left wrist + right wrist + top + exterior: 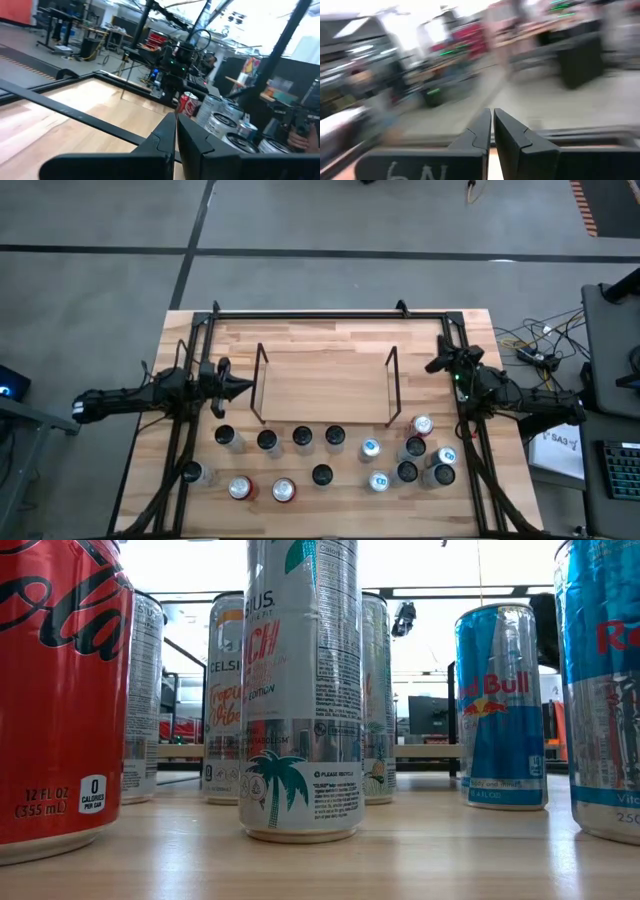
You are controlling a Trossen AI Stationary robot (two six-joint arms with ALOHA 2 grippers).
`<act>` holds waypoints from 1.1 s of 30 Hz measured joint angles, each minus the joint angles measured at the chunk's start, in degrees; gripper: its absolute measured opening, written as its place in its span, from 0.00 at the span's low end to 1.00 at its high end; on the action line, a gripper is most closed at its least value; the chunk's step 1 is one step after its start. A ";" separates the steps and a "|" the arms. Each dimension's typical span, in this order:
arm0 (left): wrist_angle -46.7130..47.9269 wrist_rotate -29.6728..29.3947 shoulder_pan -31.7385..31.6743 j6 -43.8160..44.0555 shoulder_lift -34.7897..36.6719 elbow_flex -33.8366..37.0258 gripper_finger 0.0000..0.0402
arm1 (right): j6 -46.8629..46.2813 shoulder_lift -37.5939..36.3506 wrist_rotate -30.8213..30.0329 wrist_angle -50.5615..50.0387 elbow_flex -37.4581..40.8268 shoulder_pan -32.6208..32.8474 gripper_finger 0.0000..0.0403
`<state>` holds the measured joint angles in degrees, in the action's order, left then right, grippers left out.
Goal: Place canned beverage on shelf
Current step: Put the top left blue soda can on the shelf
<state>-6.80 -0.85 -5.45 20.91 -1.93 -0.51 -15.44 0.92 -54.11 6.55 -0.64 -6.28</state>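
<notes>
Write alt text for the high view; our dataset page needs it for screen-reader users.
An empty wire-framed shelf sits mid-table on a wooden table, with about fifteen upright cans scattered in front of it. The left end effector is shut beside the shelf's left end; the right end effector is shut beyond its right end.

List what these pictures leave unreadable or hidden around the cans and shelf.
- High view: the can labels, too small to read.
- Low view: the shelf, mostly hidden behind cans; the red can cut off by the edge.
- Right wrist view: everything beyond the right gripper, motion-blurred.
</notes>
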 joint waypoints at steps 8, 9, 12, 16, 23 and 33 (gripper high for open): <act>-6.39 0.05 0.15 0.00 -0.34 0.00 0.00 | 5.60 0.01 22.22 12.03 0.00 0.00 0.03; -8.18 0.05 0.15 -0.02 -0.56 0.00 0.00 | 5.62 0.01 22.51 13.17 0.00 0.00 0.03; -13.25 0.05 0.15 -0.99 -1.69 0.00 0.00 | 6.15 0.03 22.63 16.04 0.00 0.00 0.03; -18.73 0.03 0.15 -2.36 -4.49 0.00 0.00 | 7.68 0.85 22.65 17.63 -0.45 0.00 0.03; -27.42 0.29 0.51 2.74 -13.52 0.00 0.00 | 14.37 6.19 22.73 17.58 -7.17 0.00 0.03; -48.27 0.35 3.83 0.42 -28.95 -0.44 0.00 | 13.95 20.15 22.67 5.04 -21.41 0.00 0.03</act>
<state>-55.08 -0.49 -1.62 21.33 -30.88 -0.96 -1.49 21.06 -31.44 11.58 -22.06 -6.28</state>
